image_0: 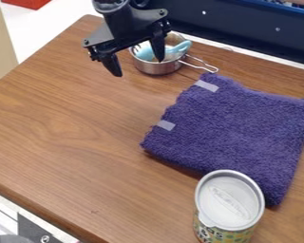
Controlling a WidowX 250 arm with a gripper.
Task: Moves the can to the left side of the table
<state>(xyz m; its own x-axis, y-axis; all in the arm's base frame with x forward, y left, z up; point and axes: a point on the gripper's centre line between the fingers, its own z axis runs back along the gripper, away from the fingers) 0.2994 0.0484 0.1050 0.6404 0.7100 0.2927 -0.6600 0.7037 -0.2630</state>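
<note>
My black gripper [139, 67] hangs over the back left part of the wooden table, its two fingers spread wide, open with nothing between them. The can [227, 204], with a pale lid and a patterned label, stands upright near the front edge of the view, right of centre. It is far from the gripper, down and to the right, beside the front edge of the purple towel. The can's bottom is cut off by the view's lower edge.
A folded purple towel [234, 128] lies on the right half of the table [85, 142]. Behind and partly hidden by the gripper is a small metal pot [156, 68] with a wire handle, holding a light blue utensil [178, 48]. A dark panel runs along the back.
</note>
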